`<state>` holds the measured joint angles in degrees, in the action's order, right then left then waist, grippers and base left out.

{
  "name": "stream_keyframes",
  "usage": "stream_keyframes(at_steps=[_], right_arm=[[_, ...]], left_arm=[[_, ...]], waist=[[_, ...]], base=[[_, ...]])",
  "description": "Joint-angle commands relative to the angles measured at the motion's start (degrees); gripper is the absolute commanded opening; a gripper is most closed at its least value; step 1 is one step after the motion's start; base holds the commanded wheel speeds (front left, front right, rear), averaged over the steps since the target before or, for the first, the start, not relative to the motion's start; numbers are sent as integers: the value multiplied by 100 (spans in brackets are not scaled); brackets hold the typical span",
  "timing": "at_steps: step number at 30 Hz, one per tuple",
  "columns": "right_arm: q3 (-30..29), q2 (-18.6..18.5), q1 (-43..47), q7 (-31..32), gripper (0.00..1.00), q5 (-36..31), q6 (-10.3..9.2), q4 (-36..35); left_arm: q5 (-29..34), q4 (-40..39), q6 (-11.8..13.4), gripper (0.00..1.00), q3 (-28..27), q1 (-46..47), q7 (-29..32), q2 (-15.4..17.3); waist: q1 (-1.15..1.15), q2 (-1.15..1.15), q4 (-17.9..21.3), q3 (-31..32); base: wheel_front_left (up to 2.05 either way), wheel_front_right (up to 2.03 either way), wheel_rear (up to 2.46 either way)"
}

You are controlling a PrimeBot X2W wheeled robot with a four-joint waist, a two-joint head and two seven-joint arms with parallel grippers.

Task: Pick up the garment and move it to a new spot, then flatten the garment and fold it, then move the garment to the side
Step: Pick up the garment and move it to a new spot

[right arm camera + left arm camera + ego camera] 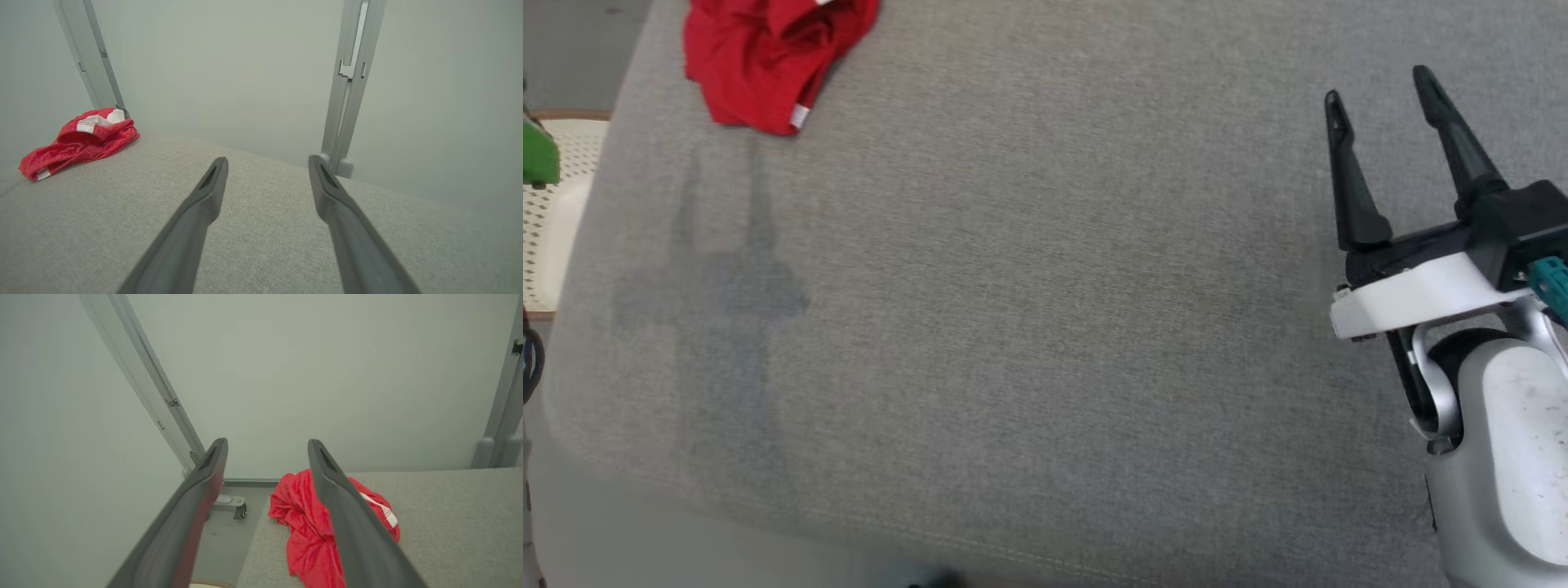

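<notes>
The garment (768,57) is red cloth with white trim, crumpled in a heap at the far left corner of the grey cushioned surface (1045,327). My right gripper (1376,88) hovers over the right side of the surface, open and empty, far from the heap. In the right wrist view the garment (79,141) lies far to the left beyond my open right gripper (267,162). The left wrist view looks along my left gripper (267,445), open and empty, with the garment (310,522) ahead, partly behind one finger (347,522).
A white perforated basket (556,212) with a brown rim stands off the surface's left edge. Pale walls and grey upright frame posts (351,81) stand behind the surface. A castor foot (233,504) sits on the floor past the corner.
</notes>
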<state>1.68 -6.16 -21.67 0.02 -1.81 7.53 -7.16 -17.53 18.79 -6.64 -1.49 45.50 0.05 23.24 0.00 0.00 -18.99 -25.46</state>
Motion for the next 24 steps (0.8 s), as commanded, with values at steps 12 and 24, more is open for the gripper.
stream_keyframes(at_steps=[12, 24], right_arm=[[-146, 65, 58, 83, 100, -68, -9, -646], [-198, 182, 47, -135, 100, -71, -9, -569]], left_arm=[[-701, 1482, -80, 100, 1243, 840, 497, 341], [-1052, 2396, -83, 0, 1478, 1182, 63, 759]], waist=[[0, 0, 1184, -1374], [0, 0, 1367, -1334]], base=[[0, 0, 0], [0, 0, 0]])
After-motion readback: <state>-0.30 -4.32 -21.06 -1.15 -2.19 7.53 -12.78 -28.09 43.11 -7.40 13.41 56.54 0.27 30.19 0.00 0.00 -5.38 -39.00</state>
